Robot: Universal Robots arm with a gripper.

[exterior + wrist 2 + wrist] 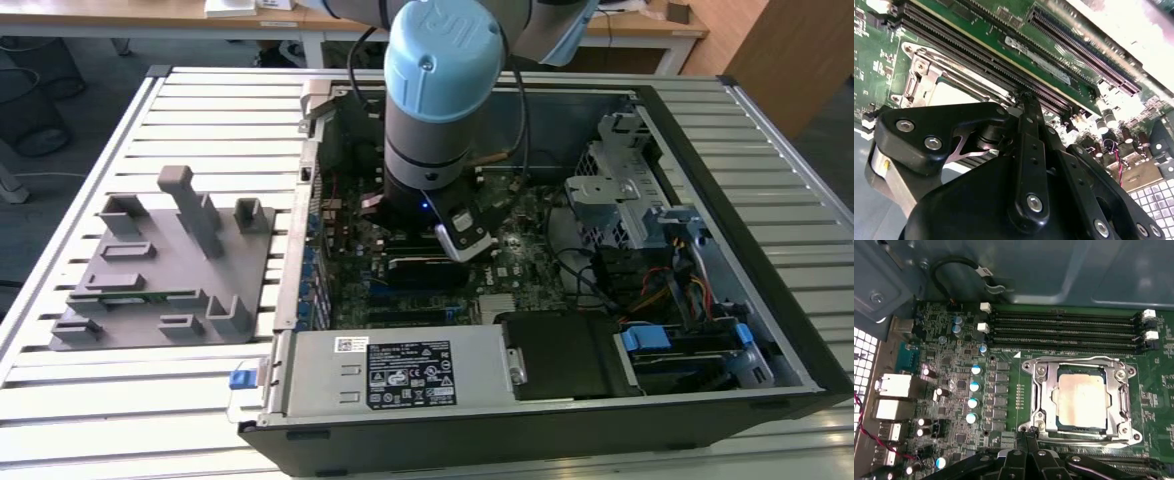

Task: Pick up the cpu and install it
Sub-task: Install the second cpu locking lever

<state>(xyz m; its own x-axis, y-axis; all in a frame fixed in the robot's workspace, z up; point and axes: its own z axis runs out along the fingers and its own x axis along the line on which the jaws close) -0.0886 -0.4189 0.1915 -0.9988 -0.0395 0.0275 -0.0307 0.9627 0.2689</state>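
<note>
No print was legible. A white label on the silver box below the gripper carried print too small to read.

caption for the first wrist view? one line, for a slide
CPU seated in the motherboard socket frame beside four empty memory slots, the tool closed at the frame's edge.

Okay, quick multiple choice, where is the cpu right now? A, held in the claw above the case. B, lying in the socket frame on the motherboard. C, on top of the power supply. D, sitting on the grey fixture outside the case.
B: in the first wrist view the cpu lies flat inside the metal socket frame on the motherboard, below the memory slots.
</note>
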